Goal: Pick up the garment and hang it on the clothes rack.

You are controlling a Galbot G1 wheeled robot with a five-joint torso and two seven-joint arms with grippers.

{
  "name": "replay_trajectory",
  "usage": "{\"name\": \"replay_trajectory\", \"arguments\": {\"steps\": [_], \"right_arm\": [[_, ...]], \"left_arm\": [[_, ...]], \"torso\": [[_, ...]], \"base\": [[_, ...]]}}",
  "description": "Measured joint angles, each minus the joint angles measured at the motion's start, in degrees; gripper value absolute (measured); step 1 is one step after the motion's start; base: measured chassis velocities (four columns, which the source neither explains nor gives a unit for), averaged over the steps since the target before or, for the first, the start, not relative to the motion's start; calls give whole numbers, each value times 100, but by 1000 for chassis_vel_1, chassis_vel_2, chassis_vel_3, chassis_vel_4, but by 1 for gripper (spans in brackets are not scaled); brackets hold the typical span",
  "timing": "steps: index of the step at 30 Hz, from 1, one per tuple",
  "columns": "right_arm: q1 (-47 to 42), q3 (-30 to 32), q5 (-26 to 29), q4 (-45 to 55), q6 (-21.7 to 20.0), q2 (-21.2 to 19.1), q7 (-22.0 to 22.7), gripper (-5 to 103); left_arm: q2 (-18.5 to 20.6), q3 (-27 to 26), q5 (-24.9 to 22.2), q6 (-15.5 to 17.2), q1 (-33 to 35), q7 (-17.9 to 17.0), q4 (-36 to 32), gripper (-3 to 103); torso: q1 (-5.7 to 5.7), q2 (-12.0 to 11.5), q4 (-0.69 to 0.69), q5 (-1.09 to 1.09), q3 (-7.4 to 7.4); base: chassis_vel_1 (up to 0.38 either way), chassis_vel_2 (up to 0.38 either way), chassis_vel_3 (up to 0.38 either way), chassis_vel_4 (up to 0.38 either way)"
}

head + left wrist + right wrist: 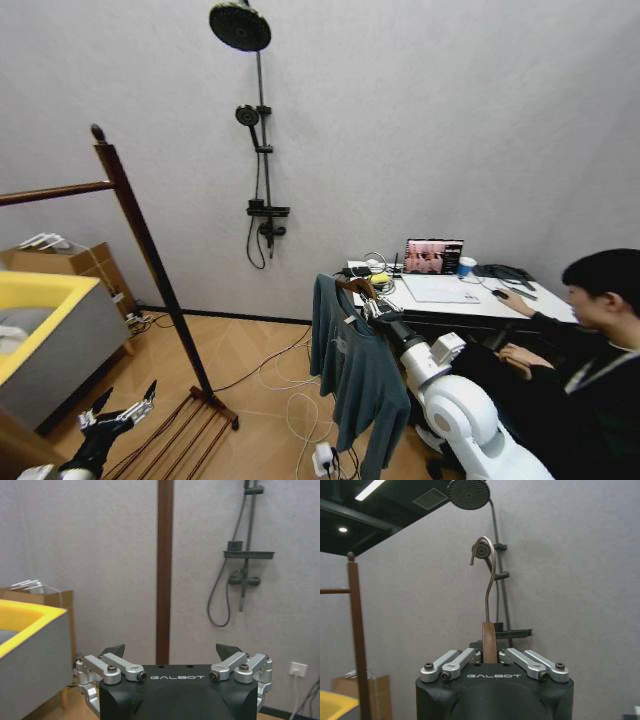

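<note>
Overhead, from the head view, the right gripper is raised in front of the robot with its fingers pinched on the wooden hanger of the garment. The teal-blue top hangs free in the air below the hanger, its hem clear of the wooden floor, just in front of a desk with an open laptop on it. The clothes rack stands well apart to the left: 1 post with a knob top leans across the view, its horizontal bar runs off the left edge, and its slatted base sits on the floor. The left gripper hangs low near that base, its fingers spread and holding nothing. A yellow-rimmed grey bin stands at the far left, and a shower set is fixed to the wall behind.

Next, the left wrist view shows the left gripper with its 2 dark fingertips wide apart, and a rack post upright beyond them.

Finally, in the right wrist view the right gripper is pressed together on the brown neck of the hanger, whose metal hook rises upright above it. A rack post stands off to the side.
</note>
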Motion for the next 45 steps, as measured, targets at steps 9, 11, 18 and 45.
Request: {"name": "replay_trajectory", "arguments": {"steps": [9, 11, 18, 45], "right_arm": [[-71, -320, 202, 218, -173, 9, 13, 10], [-45, -484, 171, 190, -196, 17, 14, 10], [226, -739, 252, 193, -293, -149, 6, 10], [3652, -2414, -218, -2098, -343, 403, 29, 10]], "left_arm": [[0, 0, 0, 0, 0, 0, 0, 100], [0, 0, 0, 0, 0, 0, 0, 100], [0, 0, 0, 0, 0, 0, 0, 100], [0, 0, 0, 0, 0, -1, 0, 100]], "torso": [[-1, 1, -1, 0, -1], [-1, 0, -1, 0, -1], [-1, 0, -2, 1, -1], [0, 1, -1, 0, 0]], "base": [[124, 124, 122, 128], [124, 113, 133, 121], [118, 125, 124, 125], [127, 124, 126, 129]]}}
